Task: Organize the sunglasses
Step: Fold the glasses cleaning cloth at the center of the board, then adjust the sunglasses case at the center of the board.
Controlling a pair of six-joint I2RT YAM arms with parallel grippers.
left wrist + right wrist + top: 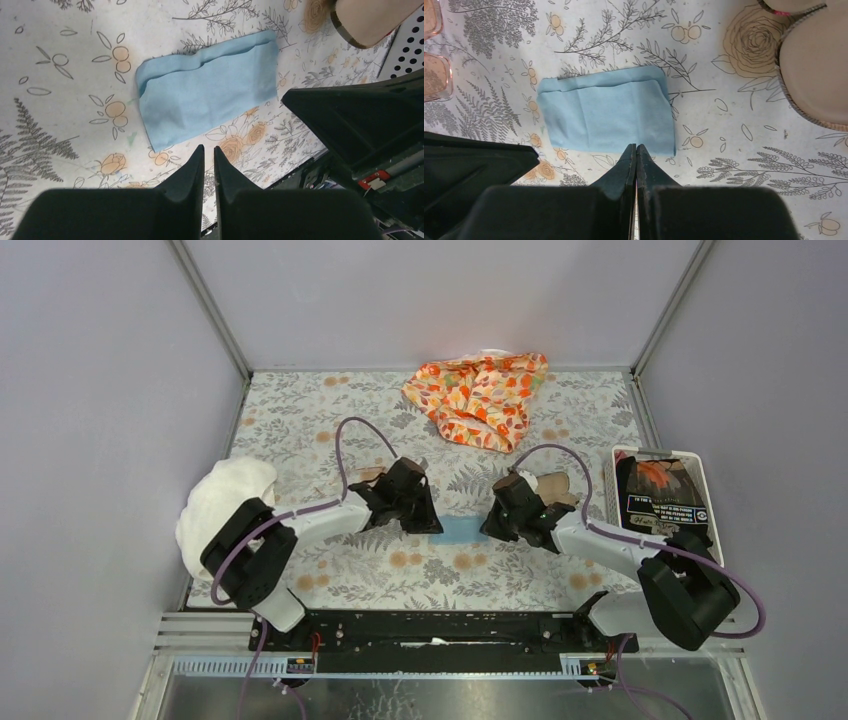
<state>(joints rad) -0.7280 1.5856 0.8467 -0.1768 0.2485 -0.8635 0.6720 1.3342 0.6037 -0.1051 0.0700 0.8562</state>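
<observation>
Table (pixel 734 150): floral cover, both arms reaching in to the middle.

Case (pixel 819 65): brown plaid, looks open with the tan lining up, nothing seen in it. It sits just beyond the right arm.

Blue cloth (pixel 606 112): folded flat, lying between the two grippers.

Sunglasses (pixel 435 75): on the table, well apart from the case, on the far side of the cloth. Only the pink lenses show, at the edge of the right wrist view.

Left gripper (pixel 209 147): fingers nearly together with a thin slit between them, nothing in it, hovering short of the cloth.

Right gripper (pixel 636 146): fingers pressed together, tips at the cloth's near edge. Can't tell if it nips the fabric.

My read: cloth step is in hand and the glasses aren't stowed yet. Next move needs one gripper to spread and take the thin frame gently, then carry it over to the case.
</observation>
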